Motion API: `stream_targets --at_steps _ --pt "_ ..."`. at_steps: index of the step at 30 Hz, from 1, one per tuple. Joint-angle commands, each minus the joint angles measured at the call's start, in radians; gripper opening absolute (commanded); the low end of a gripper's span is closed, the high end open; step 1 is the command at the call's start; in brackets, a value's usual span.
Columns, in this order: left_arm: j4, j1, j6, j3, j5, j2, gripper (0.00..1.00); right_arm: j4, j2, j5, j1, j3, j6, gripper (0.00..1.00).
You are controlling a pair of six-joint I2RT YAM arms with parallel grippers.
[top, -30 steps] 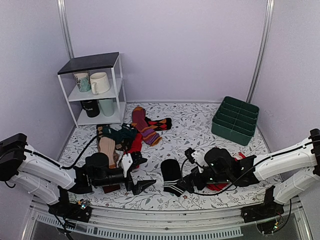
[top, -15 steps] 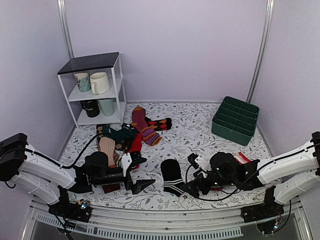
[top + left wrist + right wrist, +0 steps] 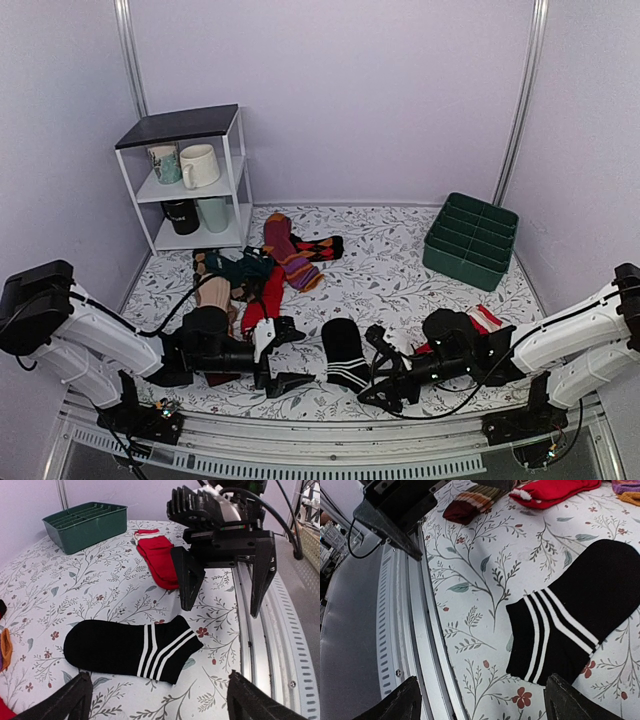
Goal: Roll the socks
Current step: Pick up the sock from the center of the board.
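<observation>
Flanking the socks (image 3: 345,352), left gripper (image 3: 295,355) and right gripper (image 3: 376,368) gape wide; shelf (image 3: 180,125) shows only from above.

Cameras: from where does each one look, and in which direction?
Top external: high behind the robot, looking down at the table; left gripper and right gripper show.
Left wrist: low, facing the socks and right gripper; left fingers below.
Right wrist: low, facing the socks; right fingers below.
Shared: all see the socks.
</observation>
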Motion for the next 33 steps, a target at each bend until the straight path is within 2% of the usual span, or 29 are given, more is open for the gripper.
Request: stream_targets --at_steps 1,6,12,25,33 --pt "-0.025 -0.005 0.039 0.020 0.045 0.010 0.90 0.026 0.049 -0.088 0.008 0.025 -0.046 0.86" --pt "-0.094 -0.008 0.055 0.052 0.056 0.017 0.87 -0.025 0.141 -0.071 0.010 0.089 -0.082 0.82" --pt "-0.102 -0.011 0.058 0.054 0.049 0.021 0.87 -0.019 0.150 0.016 0.014 0.106 -0.110 0.83" --pt "-0.162 -0.012 0.057 0.092 0.053 0.040 0.80 -0.062 0.271 0.124 0.020 0.115 -0.111 0.82" --pt "-0.156 -0.012 0.052 0.084 0.052 0.029 0.79 -0.109 0.333 0.204 0.061 0.120 -0.040 0.72"
